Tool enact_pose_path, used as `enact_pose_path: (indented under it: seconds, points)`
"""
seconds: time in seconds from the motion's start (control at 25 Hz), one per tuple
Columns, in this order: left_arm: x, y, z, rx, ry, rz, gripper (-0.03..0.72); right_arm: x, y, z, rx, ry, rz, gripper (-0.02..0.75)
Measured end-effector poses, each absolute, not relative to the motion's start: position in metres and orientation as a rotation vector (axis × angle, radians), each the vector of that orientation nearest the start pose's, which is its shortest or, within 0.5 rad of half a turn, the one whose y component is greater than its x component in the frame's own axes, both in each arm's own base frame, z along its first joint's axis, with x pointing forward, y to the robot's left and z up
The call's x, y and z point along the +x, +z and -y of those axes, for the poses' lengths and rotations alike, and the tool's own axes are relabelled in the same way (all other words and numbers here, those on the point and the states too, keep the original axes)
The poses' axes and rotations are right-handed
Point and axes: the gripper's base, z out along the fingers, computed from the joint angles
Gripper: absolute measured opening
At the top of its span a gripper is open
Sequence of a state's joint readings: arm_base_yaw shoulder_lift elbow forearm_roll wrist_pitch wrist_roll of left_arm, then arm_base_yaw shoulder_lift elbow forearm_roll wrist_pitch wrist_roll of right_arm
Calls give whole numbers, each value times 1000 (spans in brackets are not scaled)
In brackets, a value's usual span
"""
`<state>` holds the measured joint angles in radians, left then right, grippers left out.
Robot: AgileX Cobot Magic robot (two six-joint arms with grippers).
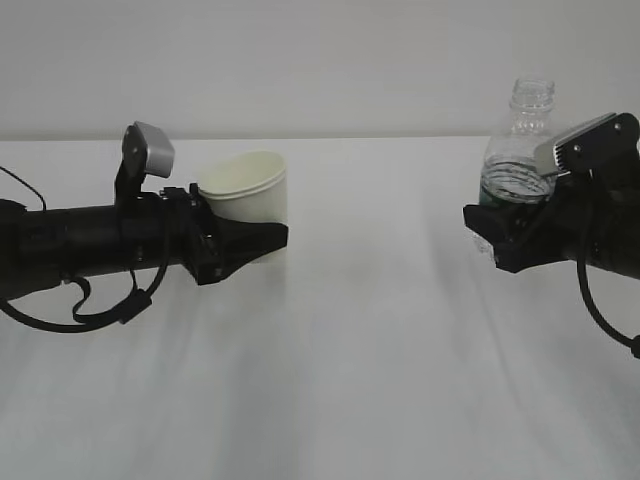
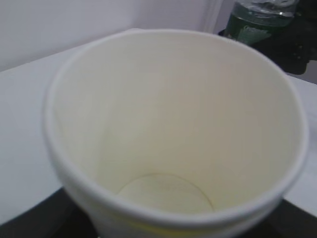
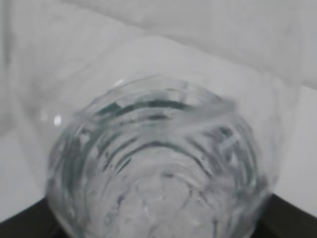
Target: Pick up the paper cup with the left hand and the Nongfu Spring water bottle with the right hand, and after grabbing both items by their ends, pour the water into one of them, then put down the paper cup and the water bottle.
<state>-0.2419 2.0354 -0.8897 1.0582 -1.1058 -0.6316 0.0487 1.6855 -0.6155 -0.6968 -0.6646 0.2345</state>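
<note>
Here, both upright: left hand [image 1: 262, 240] jaws grasping paper cup [image 1: 250, 187], right hand [image 1: 490, 232] jaws grasping Nongfu Spring water bottle [image 1: 518, 150].

left hand [image 1: 245, 245] reaching in level from left, right hand [image 1: 490, 235] level from right, fingers parted mid-width

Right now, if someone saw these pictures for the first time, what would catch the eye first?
Two black arms reach in from opposite sides of the white table. On the left, the left hand has its jaws around the base of the paper cup, whose cream inside looks dry and empty in the left wrist view. On the right, the right hand clasps the uncapped Nongfu Spring water bottle low down, upright.
</note>
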Motion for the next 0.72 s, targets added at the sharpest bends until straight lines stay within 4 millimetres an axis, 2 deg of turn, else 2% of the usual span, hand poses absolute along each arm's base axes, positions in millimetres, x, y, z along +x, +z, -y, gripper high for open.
enact_pose_path:
  seconds: [0.44,0.72]
  points:
    - [303,136,203,1002,-1066,-1586,473,293,186,-53,-699,221,-1839,468]
    - [292,146,238,1096,-1106,-1503,473,286,196,-53,-749,191,-1851,467]
